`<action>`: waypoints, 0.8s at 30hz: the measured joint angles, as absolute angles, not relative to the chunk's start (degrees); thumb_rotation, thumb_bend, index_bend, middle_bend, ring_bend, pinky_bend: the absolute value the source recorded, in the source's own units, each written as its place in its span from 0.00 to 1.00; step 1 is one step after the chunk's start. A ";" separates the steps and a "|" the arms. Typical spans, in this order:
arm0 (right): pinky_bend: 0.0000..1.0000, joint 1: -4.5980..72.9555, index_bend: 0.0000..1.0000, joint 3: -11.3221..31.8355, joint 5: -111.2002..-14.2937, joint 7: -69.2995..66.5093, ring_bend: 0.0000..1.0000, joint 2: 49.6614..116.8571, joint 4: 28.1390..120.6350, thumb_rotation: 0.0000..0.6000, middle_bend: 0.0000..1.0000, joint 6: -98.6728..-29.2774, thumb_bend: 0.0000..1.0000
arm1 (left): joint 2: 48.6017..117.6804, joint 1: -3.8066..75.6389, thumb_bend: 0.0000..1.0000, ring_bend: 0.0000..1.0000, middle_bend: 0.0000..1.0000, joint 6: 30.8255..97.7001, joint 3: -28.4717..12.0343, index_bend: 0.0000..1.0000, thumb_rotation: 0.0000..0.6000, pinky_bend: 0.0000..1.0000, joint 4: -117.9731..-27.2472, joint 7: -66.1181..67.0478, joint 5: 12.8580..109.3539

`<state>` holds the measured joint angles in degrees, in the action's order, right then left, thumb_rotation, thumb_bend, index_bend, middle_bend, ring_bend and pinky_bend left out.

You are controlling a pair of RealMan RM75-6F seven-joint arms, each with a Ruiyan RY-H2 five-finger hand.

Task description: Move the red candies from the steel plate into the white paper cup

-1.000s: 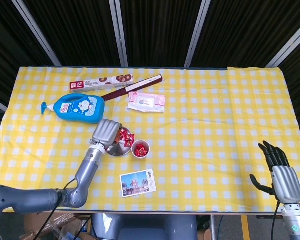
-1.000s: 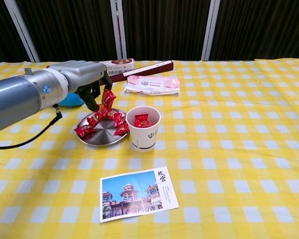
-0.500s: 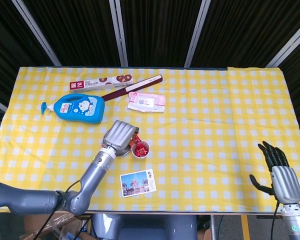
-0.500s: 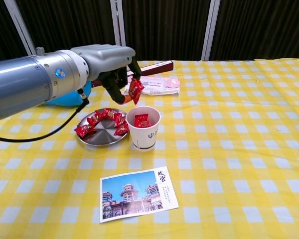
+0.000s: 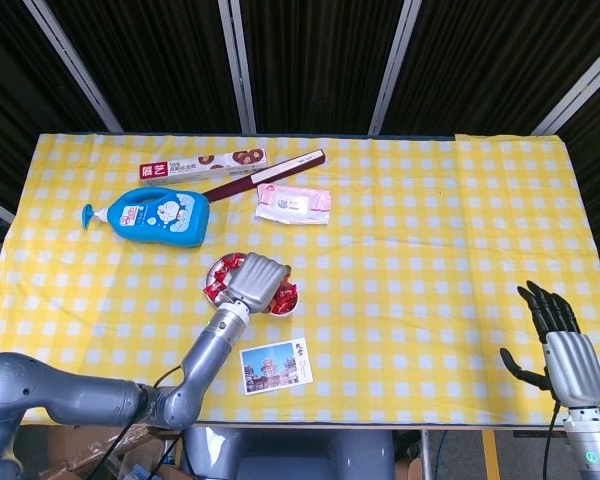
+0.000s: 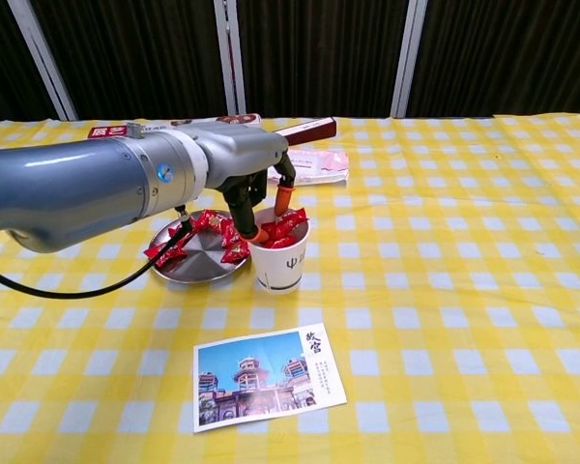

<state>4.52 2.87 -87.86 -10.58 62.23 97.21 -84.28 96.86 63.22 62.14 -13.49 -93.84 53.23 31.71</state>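
table: yellow and white checked cloth point(image 6: 464, 290), dark slatted panels behind it
your left hand point(image 6: 256, 184): right over the white paper cup point(image 6: 279, 263), fingertips point(image 6: 283, 197) dipped at its mouth; can't tell if they've got hold of a candy
cup: red candies point(image 6: 284, 226) piled at the rim, dark print on the side that i can't read
steel plate point(image 6: 188, 261): touching the cup, more red candies point(image 6: 203, 224) on it
your right hand point(image 5: 560, 340): fingers spread, holding nothing, well apart
postcard point(image 6: 269, 375): building photo, chinese writing too small to read
blue bottle point(image 5: 152, 216): cartoon label
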 measured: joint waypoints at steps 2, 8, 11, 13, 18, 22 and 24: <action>0.00 4.48 0.00 2.91 -87.80 -10.63 0.00 62.23 97.22 1.00 0.00 -84.35 0.39 | 96.59 63.18 0.24 0.94 0.85 62.61 -13.80 0.39 1.00 0.97 -94.41 52.65 32.04; 0.00 4.48 0.00 2.82 -87.99 -10.39 0.00 62.33 97.21 1.00 0.00 -84.39 0.39 | 94.58 62.12 0.24 0.94 0.85 64.66 -15.33 0.38 1.00 0.97 -96.36 48.99 34.13; 0.00 4.45 0.00 2.81 -88.03 -10.30 0.00 62.38 97.17 1.00 0.00 -84.45 0.39 | 92.95 61.26 0.24 0.94 0.85 65.55 -15.65 0.37 1.00 0.97 -96.84 47.88 34.50; 0.00 4.46 0.00 2.80 -88.05 -10.28 0.00 62.40 97.15 1.00 0.00 -84.46 0.39 | 91.89 60.58 0.24 0.94 0.85 65.94 -15.66 0.37 1.00 0.97 -96.85 47.21 34.48; 0.00 4.52 0.00 2.77 -87.97 -10.22 0.00 62.44 97.12 1.00 0.00 -84.25 0.39 | 90.44 59.21 0.24 0.94 0.85 66.21 -14.93 0.37 1.00 0.97 -95.64 46.34 33.53; 0.00 4.61 0.00 2.73 -87.90 -10.04 0.00 62.48 97.18 1.00 0.00 -84.02 0.39 | 90.27 58.57 0.24 0.94 0.85 65.48 -14.02 0.39 1.00 0.97 -93.61 45.96 32.14; 0.00 4.63 0.00 2.73 -87.85 -9.98 0.00 62.49 97.21 1.00 0.00 -83.96 0.39 | 90.48 58.47 0.24 0.94 0.86 64.85 -13.63 0.40 1.00 0.97 -92.50 45.93 31.53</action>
